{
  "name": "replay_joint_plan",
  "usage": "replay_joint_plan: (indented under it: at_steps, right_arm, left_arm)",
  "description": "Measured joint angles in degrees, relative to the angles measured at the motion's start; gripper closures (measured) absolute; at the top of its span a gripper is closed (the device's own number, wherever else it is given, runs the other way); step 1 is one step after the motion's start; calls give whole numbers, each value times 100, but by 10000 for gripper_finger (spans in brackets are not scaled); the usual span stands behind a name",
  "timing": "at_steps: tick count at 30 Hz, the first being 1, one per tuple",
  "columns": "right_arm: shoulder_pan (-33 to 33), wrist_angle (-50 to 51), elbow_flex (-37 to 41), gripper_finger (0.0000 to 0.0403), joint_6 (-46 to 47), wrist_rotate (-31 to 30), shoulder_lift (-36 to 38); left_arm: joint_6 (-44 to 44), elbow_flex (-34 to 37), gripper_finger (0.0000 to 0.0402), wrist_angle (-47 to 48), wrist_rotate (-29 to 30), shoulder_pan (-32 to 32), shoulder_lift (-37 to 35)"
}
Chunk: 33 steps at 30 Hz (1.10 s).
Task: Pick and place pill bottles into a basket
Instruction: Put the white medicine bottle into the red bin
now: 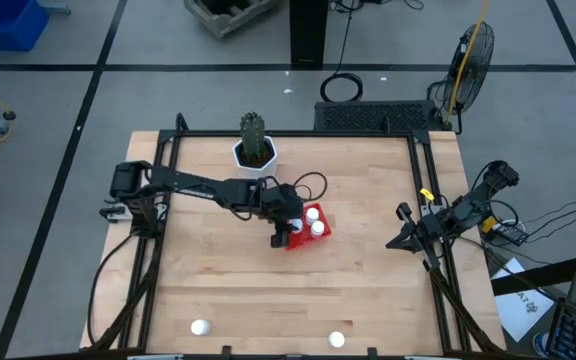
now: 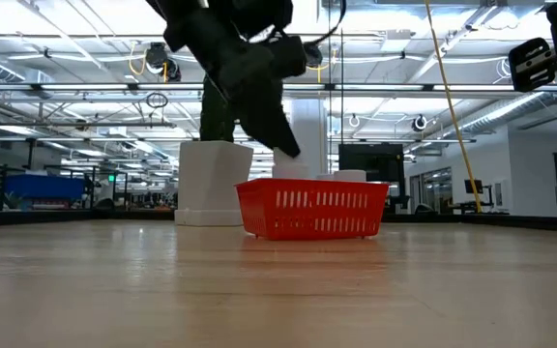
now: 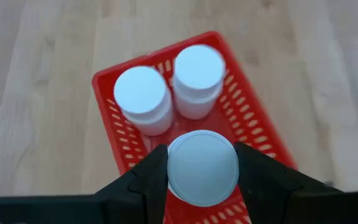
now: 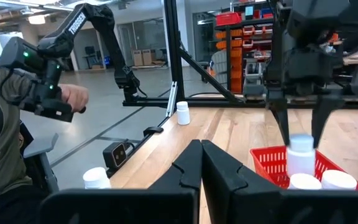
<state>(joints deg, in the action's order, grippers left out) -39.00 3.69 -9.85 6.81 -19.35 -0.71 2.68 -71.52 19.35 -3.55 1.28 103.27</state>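
Note:
The red basket stands mid-table; two white pill bottles stand upright in its right half. My left gripper is above the basket's left half, shut on a third bottle; it also shows in the right wrist view. Two more bottles stand on the table near its front edge. My right gripper is shut and empty at the table's right edge. My left gripper pinches the bottle by its two opposite sides just under the cap, between its two fingers. The fingers come from above, pointing down. The bottle hangs upright, its lower part inside the basket's walls; whether it touches the floor is hidden.
A white pot with a green cactus stands just beyond the basket toward the far edge. Black frame rails run along the table's left and right sides. A person holding a controller shows beside the table in the right wrist view.

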Motion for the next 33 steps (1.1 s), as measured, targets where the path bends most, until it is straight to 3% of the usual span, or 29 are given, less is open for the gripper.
replay_joint_plan:
  at_steps: [8, 33]
  right_arm:
    - [0, 6, 0, 403, 0, 0, -2]
    - [1, 1, 0, 403, 0, -1, 0]
  left_arm:
    - [103, 6, 236, -93, 231, 13, 63]
    - [135, -5, 227, -336, 55, 143, 501]
